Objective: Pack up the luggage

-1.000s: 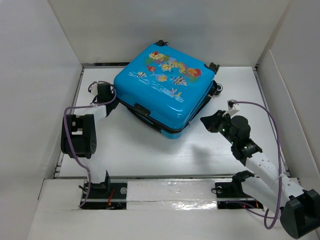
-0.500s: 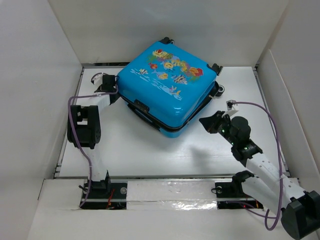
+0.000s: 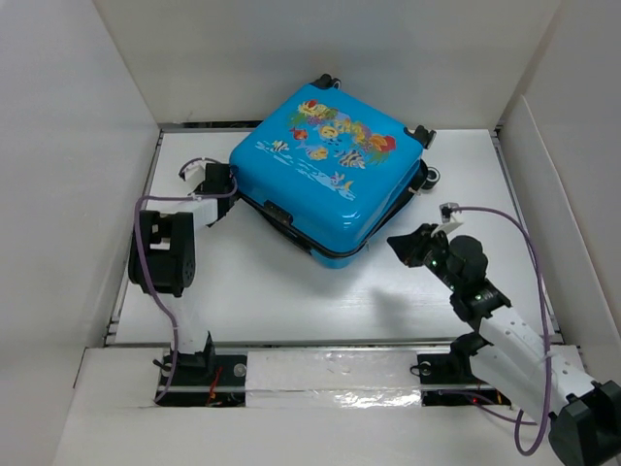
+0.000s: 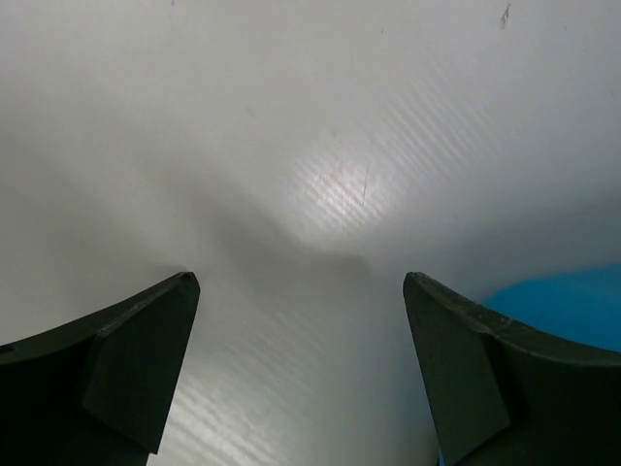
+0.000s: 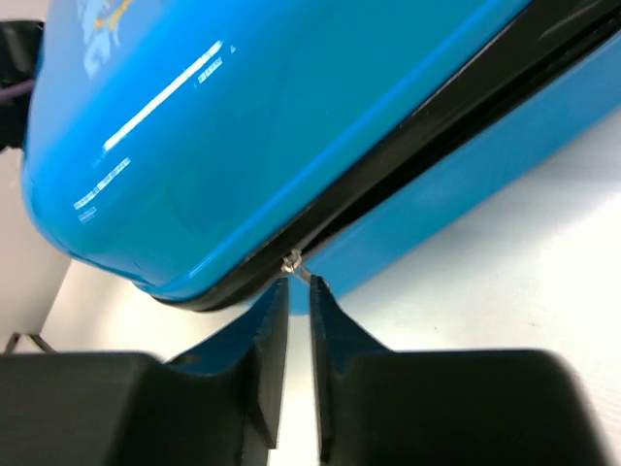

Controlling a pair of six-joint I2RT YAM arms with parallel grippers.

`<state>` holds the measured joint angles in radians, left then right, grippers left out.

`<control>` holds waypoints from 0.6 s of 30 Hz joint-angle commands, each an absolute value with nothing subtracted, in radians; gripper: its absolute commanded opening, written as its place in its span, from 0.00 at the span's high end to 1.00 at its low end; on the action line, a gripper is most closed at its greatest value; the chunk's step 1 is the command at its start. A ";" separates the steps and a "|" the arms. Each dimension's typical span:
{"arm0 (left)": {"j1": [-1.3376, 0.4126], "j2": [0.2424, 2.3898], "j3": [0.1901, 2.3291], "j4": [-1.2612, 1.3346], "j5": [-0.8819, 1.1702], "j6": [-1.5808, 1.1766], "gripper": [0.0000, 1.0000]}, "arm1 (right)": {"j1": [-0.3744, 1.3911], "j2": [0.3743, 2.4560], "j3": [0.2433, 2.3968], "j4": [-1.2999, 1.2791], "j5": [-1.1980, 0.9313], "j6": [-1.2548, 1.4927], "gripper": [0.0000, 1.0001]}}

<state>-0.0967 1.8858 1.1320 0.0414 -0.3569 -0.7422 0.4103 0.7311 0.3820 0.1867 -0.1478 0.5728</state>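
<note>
Three white walls (image 3: 320, 49) box in the white surface (image 3: 272, 291), with a shiny taped strip (image 3: 330, 367) along its 6 o'clock edge. Toward 12 o'clock lies the luggage (image 3: 325, 180), flat, lid down and fish print up, turned askew to the walls. At its 9 o'clock side the left tool (image 3: 221, 183) stands wide with nothing between its jaws. At its 4 o'clock corner the right tool (image 5: 299, 286) is narrow, a slim gap only, its tips just short of the zip pull (image 5: 292, 262) on the black seam.

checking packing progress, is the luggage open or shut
Lid down and shut: the luggage shows a dark band along its seam.
</note>
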 commanded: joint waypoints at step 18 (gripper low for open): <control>0.042 1.425 0.692 0.423 -0.017 -1.006 1.00 | 0.457 0.767 0.308 0.359 -0.279 0.525 1.00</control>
